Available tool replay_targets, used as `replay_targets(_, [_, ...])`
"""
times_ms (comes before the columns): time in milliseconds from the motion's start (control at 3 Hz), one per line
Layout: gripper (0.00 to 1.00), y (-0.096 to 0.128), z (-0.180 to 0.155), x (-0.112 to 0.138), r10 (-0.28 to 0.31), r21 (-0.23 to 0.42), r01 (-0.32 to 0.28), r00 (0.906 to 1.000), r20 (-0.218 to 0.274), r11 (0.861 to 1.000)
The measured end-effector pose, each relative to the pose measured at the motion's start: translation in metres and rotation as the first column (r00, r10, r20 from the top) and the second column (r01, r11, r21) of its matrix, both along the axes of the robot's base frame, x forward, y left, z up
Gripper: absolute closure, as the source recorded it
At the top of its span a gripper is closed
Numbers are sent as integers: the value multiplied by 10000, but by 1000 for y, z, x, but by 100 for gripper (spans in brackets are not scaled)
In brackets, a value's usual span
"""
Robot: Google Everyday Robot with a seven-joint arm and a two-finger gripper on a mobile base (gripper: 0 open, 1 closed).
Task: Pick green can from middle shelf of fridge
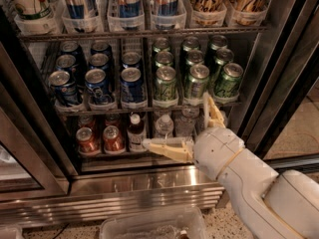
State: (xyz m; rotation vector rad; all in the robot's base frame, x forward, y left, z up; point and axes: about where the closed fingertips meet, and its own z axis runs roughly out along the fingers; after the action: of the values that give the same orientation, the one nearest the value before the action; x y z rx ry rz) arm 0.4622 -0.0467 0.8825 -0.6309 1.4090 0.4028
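The fridge (149, 183) stands open with a steel base. Its middle shelf (149, 107) holds several dark blue cans on the left and several green cans on the right. The front green cans (197, 81) stand upright in three lanes with silver tops. My gripper (187, 126) is open and empty, just below and in front of the middle shelf's right half. One pale finger (164, 147) points left at the lower shelf's height. The other finger (212, 109) points up, its tip near the shelf rail under the right green cans.
The top shelf holds tall slim cans (128, 1) in clear trays. The lower shelf holds small red cans (102, 139) and bottles (135, 132). A dark door frame (284, 73) stands at the right, another door (25, 148) at the left. A clear plastic bin (152, 225) sits on the floor.
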Motion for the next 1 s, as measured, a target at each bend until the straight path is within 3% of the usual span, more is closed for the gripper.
replay_targets(333, [0, 11, 15, 3, -248, -285, 261, 9988, 429, 9993])
replay_targets(667, [0, 24, 26, 7, -348, -413, 370, 9980, 530, 9985])
replay_targets(1000, [0, 30, 29, 11, -427, 242, 416, 9981, 449, 9988])
